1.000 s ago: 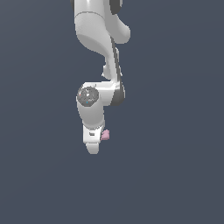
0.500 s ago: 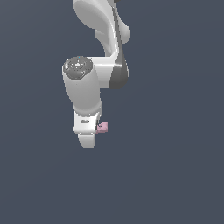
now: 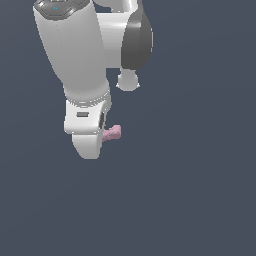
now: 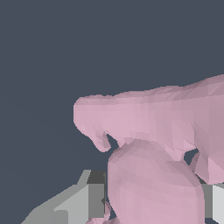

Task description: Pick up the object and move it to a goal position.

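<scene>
Tool (image 3: 89, 145) hangs off the white arm (image 3: 75, 50) in the exterior view, pointing down, w/ the pink lump (image 3: 112, 133) poking out of its side toward the exterior view's right. Lump is small next to the tool, pale pink, matte, kinda knobbly, lying roughly sideways. Only the outer end shows in that view; the rest is tucked behind the white tool body, so it looks clamped on the lump, though the fingers themselves are hidden there.

Background is flat dark grey-blue all round, so can't tell if there's any bench under it. Nothing touches the lump except the tool as far as the exterior view shows.

Wrist view is basically filled w/ the pink lump (image 4: 148, 144), very close up: one long bumpy part running across and a fatter rounded part nearer the camera. Grey finger (image 4: 83, 201) sits right against the lump on one side and a bit of another grey/white piece (image 4: 213, 201) shows at the other side, so the lump sits between them. Tool reads as closed on the lump, gripping it.

Dark elbow section of the arm (image 3: 136, 42) sits above, toward the exterior view's right.
</scene>
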Motion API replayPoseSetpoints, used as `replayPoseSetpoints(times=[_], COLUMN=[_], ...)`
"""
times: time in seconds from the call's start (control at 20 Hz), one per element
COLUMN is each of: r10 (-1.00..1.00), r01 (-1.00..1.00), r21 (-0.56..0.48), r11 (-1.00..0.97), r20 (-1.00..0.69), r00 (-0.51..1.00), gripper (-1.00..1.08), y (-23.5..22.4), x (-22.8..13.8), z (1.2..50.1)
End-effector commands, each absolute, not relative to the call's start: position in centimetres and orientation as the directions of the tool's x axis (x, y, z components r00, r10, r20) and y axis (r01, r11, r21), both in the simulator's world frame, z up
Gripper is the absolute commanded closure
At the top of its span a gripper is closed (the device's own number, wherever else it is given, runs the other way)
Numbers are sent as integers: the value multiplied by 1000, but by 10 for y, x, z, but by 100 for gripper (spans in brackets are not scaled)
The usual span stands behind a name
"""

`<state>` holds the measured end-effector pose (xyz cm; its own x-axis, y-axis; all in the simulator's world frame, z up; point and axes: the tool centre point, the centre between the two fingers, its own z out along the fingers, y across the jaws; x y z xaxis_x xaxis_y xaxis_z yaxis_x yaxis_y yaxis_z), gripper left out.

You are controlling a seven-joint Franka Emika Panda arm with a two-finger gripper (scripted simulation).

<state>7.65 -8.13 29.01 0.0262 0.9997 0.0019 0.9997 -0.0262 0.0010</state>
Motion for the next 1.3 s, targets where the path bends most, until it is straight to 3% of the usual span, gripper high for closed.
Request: replayPoseSetpoints(times=[0.0, 0.55, 1.25], r10=[1000, 1000, 1000], r01=[1000, 1000, 1000], r21=[0, 0, 0], r11=[-26, -28, -29], r20=[2, 1, 0], r00=[26, 28, 29], gripper=[108, 108, 108], y=[-82, -86, -88], x=[80, 94, 101], z=[314, 385, 412])
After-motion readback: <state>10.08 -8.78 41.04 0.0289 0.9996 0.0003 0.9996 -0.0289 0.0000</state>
